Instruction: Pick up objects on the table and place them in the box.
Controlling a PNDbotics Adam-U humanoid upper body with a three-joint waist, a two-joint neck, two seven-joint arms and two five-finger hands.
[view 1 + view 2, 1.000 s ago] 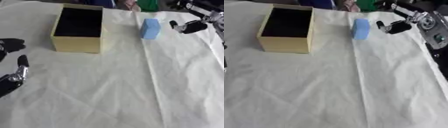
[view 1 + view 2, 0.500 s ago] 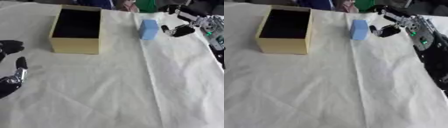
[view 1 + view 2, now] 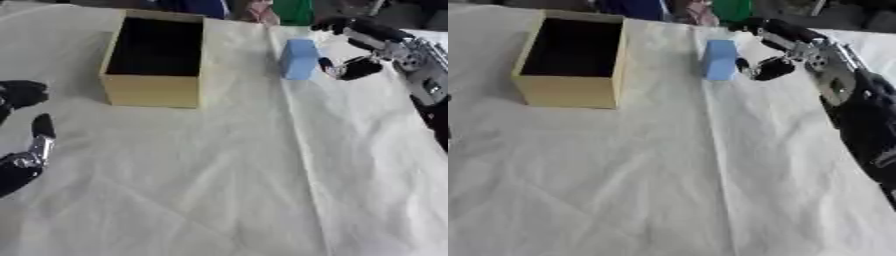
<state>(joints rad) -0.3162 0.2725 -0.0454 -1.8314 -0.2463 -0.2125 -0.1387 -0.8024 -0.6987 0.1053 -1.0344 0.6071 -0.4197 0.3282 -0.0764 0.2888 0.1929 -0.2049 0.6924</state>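
A light blue block (image 3: pixel 298 59) stands upright on the white cloth near the far edge, to the right of an open wooden box (image 3: pixel 156 59) with a dark inside. My right hand (image 3: pixel 367 44) hovers just right of the block, open, fingers spread above and thumb below, a small gap away from it. At the lower left edge my left hand (image 3: pixel 31 150) hovers open with fingers up and holds nothing.
A white cloth (image 3: pixel 227 170) covers the whole table, with a crease running from the block toward the near edge. Coloured items and a person's clothing (image 3: pixel 289 10) show past the far edge. My right forearm (image 3: pixel 859 110) lies along the right side.
My right hand has moved left and closer to the blue block, fingers spreading around its right side. The block, the box and my left hand have stayed put.
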